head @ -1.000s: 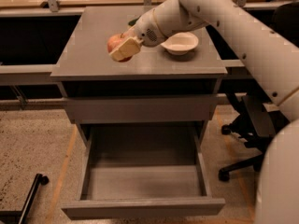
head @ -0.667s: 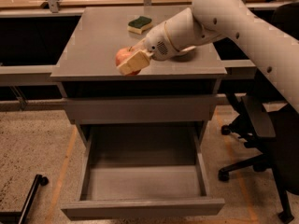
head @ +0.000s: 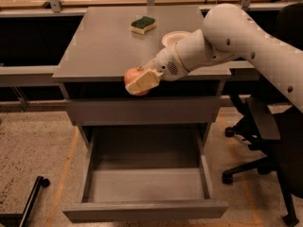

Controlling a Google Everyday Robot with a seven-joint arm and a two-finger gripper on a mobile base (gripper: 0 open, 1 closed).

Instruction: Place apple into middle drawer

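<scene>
My gripper (head: 140, 82) is shut on the red-orange apple (head: 132, 77) and holds it in the air just past the front edge of the cabinet top, over the plain front panel below it. The cream finger pad (head: 144, 81) covers most of the apple's front. The middle drawer (head: 145, 186) stands pulled out below, a wide grey box with a bare floor. The apple hangs well above it, toward its back left.
A green-and-yellow sponge (head: 143, 24) and a white bowl (head: 173, 37), partly hidden by my arm, lie on the grey cabinet top (head: 99, 46). A black office chair (head: 270, 136) stands to the right. A black caster leg (head: 33, 193) is on the floor at lower left.
My gripper has carried the apple from the cabinet top forward and down, off the front edge, so it now hangs in front of the cabinet above the open drawer.
</scene>
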